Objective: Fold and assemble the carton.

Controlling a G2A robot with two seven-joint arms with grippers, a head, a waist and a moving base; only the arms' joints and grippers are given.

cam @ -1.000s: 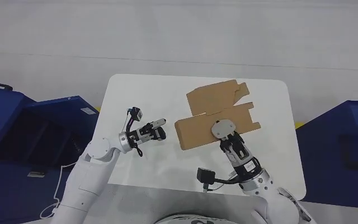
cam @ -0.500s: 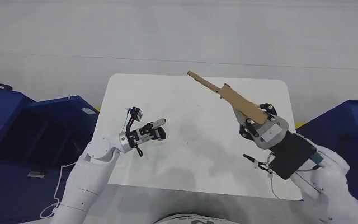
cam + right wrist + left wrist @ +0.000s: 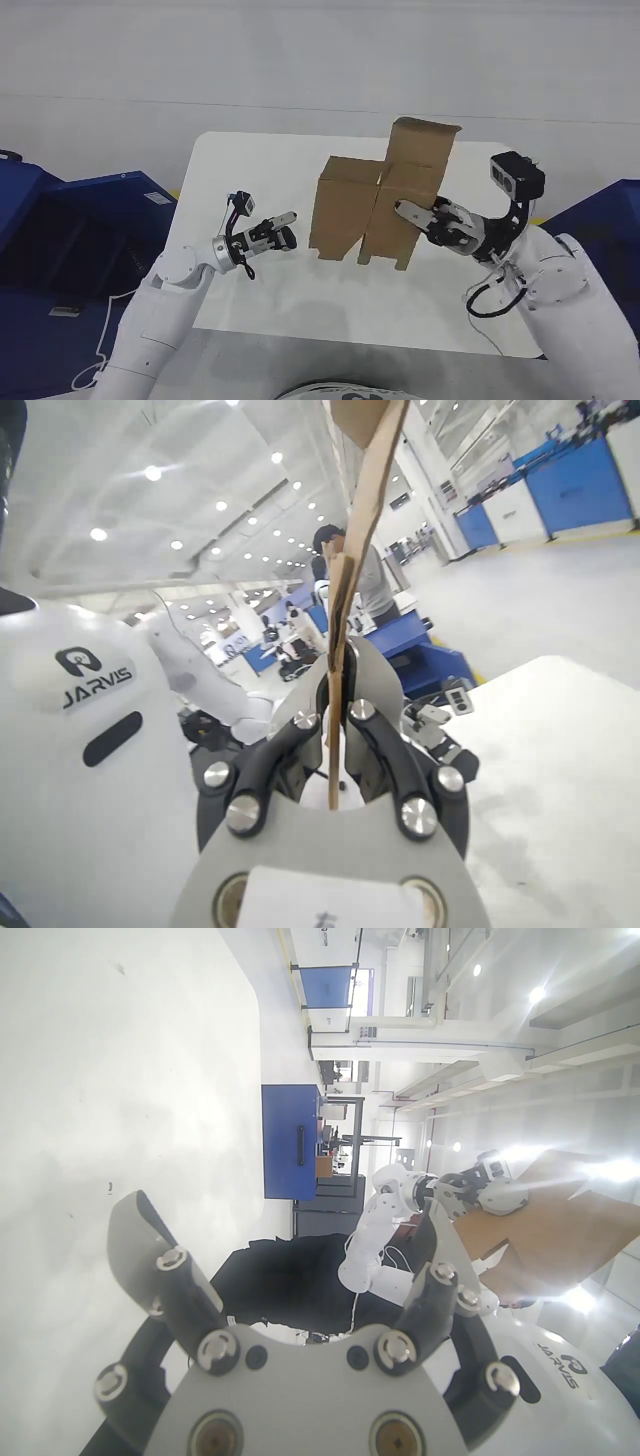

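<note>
1. The carton (image 3: 380,205), a flat brown cardboard blank, was held above the right half of the table (image 3: 300,300) a second ago. Now it stands upright over the table's middle, its notched flaps pointing down.
2. Half a second ago it was held edge-on over the far right corner. It has since swung left and turned, so its broad face shows from above. Whether its lower edge touches the table cannot be told.
3. The right fingers (image 3: 405,210) are clamped narrow on the carton's right edge, the cardboard pinched between them. That arm has risen a little and turned.
4. The left fingers (image 3: 288,228) are spread wide and hold nothing. They have not moved: left of the carton, near it but apart.
5. For the task, this looks like the pick-up finished and the blank offered toward the free arm. The carton is still flat, with no panel opened, so the folding seems yet to begin.
</note>
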